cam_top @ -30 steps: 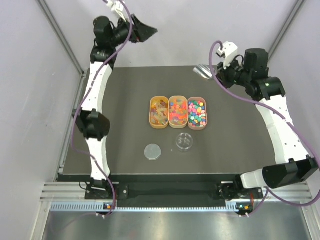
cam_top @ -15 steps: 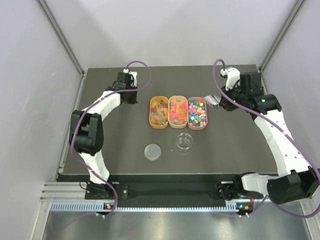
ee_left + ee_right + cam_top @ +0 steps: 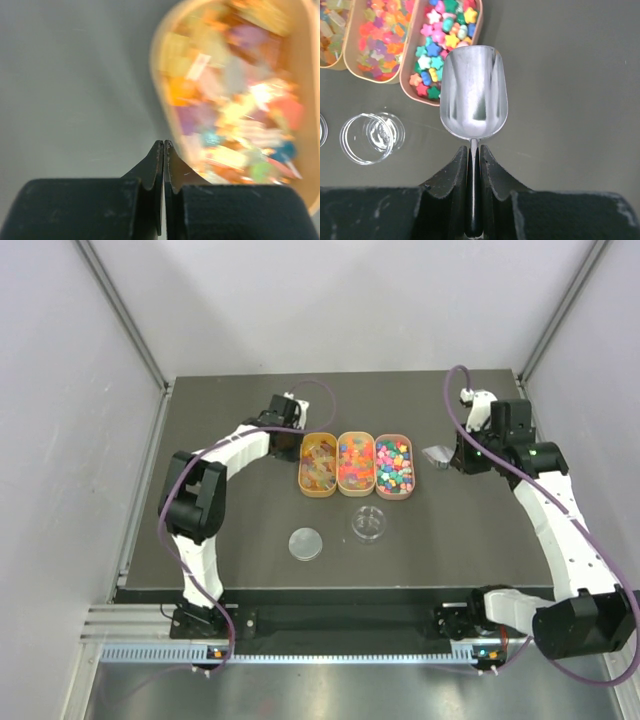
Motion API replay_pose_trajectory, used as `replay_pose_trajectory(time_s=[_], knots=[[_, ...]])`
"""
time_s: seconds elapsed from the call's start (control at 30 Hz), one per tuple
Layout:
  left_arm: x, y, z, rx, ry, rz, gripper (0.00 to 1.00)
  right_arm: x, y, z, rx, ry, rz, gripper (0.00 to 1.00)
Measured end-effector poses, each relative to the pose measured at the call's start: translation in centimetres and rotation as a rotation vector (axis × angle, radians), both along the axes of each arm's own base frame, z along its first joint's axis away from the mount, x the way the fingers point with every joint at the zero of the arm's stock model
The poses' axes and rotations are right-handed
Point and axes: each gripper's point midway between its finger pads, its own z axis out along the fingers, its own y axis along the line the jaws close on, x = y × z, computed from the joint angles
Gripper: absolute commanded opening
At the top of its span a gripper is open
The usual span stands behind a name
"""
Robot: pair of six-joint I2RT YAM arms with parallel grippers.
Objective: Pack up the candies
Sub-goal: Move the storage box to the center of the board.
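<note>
The candies fill three orange oval trays in the middle of the table: amber gummies point(image 3: 320, 466), mixed orange and pink pieces point(image 3: 356, 461), and bright stars point(image 3: 394, 463), point(image 3: 440, 47). My left gripper point(image 3: 299, 440), point(image 3: 163, 145) is shut and empty. It hangs low just left of the gummy tray point(image 3: 235, 95), which is blurred in the left wrist view. My right gripper point(image 3: 452, 454), point(image 3: 474, 150) is shut on the thin handle of a metal scoop point(image 3: 436, 453), point(image 3: 474, 92). The scoop's bowl is empty and hovers right of the star tray's middle.
A small clear round dish point(image 3: 370, 524), point(image 3: 372, 137) stands in front of the trays, with its lid point(image 3: 306, 543) lying to the left of it. The dark table top point(image 3: 250, 520) ends at grey walls on the left and right.
My left arm swung down from high at the back to beside the gummy tray, and its jaws closed. My right arm carried the scoop forward and down to the right of the trays.
</note>
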Motion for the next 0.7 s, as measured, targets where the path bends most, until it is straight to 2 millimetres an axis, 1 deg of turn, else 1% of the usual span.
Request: replay_pose_trajectory(time_s=[0.07,0.17,0.43,0.57,0.7], knots=[[-0.6,-1.1,-0.2,-0.004,0.007,-0.025,0.0,0.0,-0.6,-0.2,0.005,0.012,-0.029,0.0],[-1.4,-1.7,-0.6,0.008,0.025,-0.035,0.0,0.1,-1.2,-0.2,0.02,0.015,-0.07,0.0],[-3.4,-1.8,-2.1,0.033,0.079,-0.042,0.0,0.1,-1.2,-0.2,0.05,0.021,-0.095,0.0],[-4.1,-2.6,-2.2,0.041,0.086,-0.065,0.0,-0.4,-1.1,-1.2,0.05,0.045,-0.093,0.0],[-4.9,-4.1,-2.2,0.045,0.097,-0.105,0.0,-1.1,-1.2,-2.4,0.044,0.081,-0.093,0.0]])
